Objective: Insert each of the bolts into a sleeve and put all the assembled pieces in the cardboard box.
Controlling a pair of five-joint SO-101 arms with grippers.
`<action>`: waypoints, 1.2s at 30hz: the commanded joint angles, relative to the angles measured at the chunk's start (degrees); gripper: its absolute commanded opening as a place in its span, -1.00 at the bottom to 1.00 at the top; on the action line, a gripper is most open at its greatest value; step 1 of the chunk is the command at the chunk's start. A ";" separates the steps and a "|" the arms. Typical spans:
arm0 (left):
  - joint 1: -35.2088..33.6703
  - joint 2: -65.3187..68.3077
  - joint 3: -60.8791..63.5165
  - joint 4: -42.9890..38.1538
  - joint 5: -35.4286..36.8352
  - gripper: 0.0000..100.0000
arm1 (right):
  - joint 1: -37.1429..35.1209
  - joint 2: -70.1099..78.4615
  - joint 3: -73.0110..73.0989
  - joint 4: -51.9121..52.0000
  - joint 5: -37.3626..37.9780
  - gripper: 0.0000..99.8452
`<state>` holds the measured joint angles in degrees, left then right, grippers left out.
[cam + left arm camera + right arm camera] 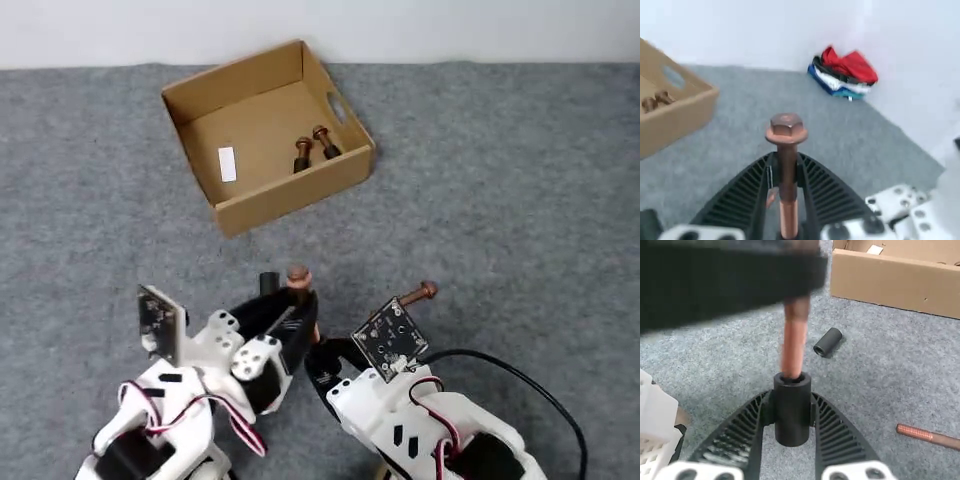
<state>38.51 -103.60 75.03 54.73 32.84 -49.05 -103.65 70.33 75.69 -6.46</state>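
My left gripper (785,162) is shut on a copper bolt (786,131), head up. Its shaft (794,337) points down into the mouth of a black sleeve (791,415), which my right gripper (791,401) is shut on, upright well above the carpet. In the high view both grippers meet at the front centre, the left gripper (292,308) over the right gripper (320,356). A loose sleeve (828,341) and a loose bolt (418,293) lie on the carpet nearby. The cardboard box (290,198) holds two assembled pieces (314,148).
Grey carpet covers the floor. The box (675,115) stands beyond the grippers, near a white wall. A heap of red and blue cloth (842,70) lies against that wall. A black cable (530,385) trails from the right arm.
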 commanded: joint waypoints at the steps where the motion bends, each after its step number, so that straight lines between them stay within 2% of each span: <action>1: 1.32 -0.35 1.01 -1.85 0.44 -0.99 | -0.57 0.04 -0.35 -1.54 0.62 -0.98; 7: 2.55 -0.35 1.71 -1.32 0.44 -0.99 | -0.57 -0.04 -0.44 -1.63 0.53 -0.98; 13: 2.37 -0.35 1.63 7.74 0.26 -0.99 | -0.48 -0.04 -0.44 -1.63 0.53 -0.98; 16: 2.37 -0.26 1.63 8.35 0.09 -0.99 | -0.40 -0.13 -0.53 -1.63 0.53 -0.98; 22: 2.37 -0.26 1.71 10.29 -3.43 -0.99 | 4.88 -0.31 -1.76 -1.71 0.44 -0.98; 26: 2.64 -0.18 1.80 10.99 -4.22 -0.98 | 4.97 -0.22 -1.41 -4.26 0.44 -0.98; 28: 2.64 -0.18 1.89 11.25 -7.56 -0.90 | 4.97 -0.13 -1.32 -4.88 0.44 -0.98; 31: 2.29 -0.18 2.95 12.57 -13.71 -0.68 | 4.97 -0.13 -1.32 -4.70 0.44 -0.98; 33: 2.29 -0.18 3.03 13.54 -13.98 -0.58 | 4.97 -0.13 -1.32 -4.70 0.44 -0.98; 36: 2.11 -0.18 2.77 13.71 -14.07 -0.58 | 4.97 -0.04 -0.70 -4.70 0.62 -0.98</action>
<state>40.53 -103.96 77.67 66.68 19.91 -45.27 -103.38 70.59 73.23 -6.29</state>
